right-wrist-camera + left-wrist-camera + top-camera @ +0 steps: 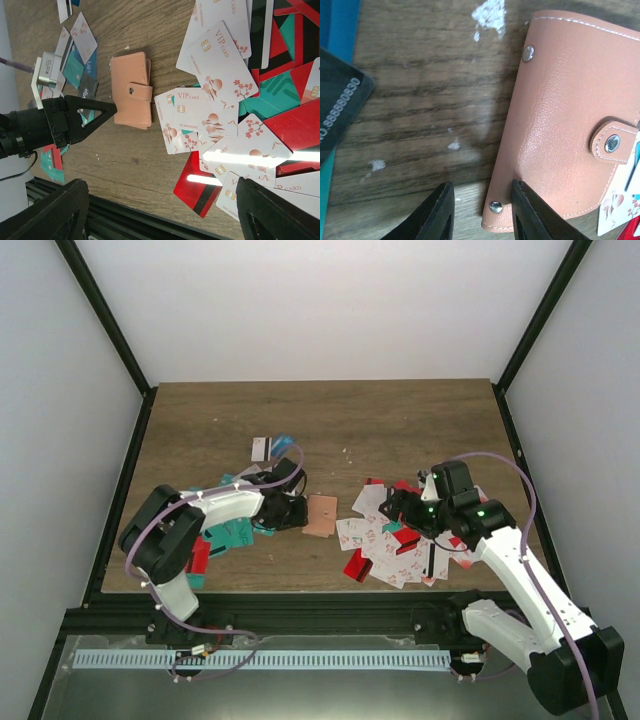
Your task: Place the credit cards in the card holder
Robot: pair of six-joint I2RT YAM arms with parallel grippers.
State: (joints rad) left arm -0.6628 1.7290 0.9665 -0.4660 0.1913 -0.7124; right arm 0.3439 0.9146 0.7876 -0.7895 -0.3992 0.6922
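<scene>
The salmon-pink card holder [320, 515] lies shut and flat on the wooden table, its snap tab [612, 142] fastened. My left gripper [297, 511] is at its left edge. In the left wrist view the jaws [481, 184] stand apart: one finger [437, 212] is over bare wood and the other finger [535, 215] overlaps the card holder [570, 100] near its corner rivet. Nothing is pinched. My right gripper [395, 508] hovers wide open and empty [159, 181] above the heap of credit cards [390, 545], white VIP ones [220, 70] and a red one [205, 185].
More cards lie left of the holder under the left arm [235, 532] and further back [270, 447]. A black card [340, 110] and a teal card [340, 25] lie beside the left gripper. The black frame rail [300, 615] runs along the table's near edge.
</scene>
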